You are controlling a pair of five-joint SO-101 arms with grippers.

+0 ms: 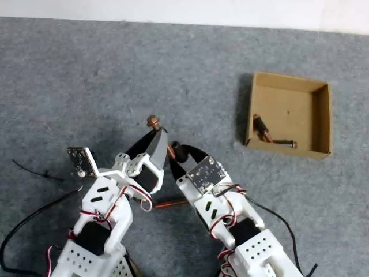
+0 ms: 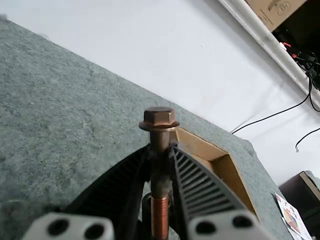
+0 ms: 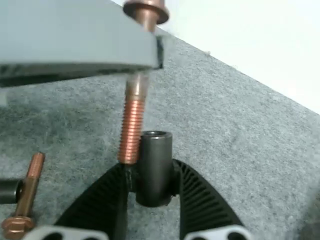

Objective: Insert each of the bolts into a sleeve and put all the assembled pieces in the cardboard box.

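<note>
My left gripper (image 1: 157, 136) is shut on a copper bolt (image 1: 153, 122), with the hex head (image 2: 159, 120) poking out past the fingertips (image 2: 197, 182). My right gripper (image 1: 176, 153) is shut on a black sleeve (image 3: 154, 165), held upright with its bore facing up. The bolt's threaded end (image 3: 133, 134) hangs right beside the sleeve's rim, outside the bore. The cardboard box (image 1: 288, 81) lies at the right and holds two pieces: a bolt in a sleeve (image 1: 263, 128) and a darker one (image 1: 285, 143).
A loose copper bolt (image 1: 170, 203) lies on the grey carpet between the two arms, with a dark piece (image 3: 7, 192) next to it. A black cable tie (image 1: 33, 172) lies at the left. The carpet ends at a white wall (image 2: 150, 45).
</note>
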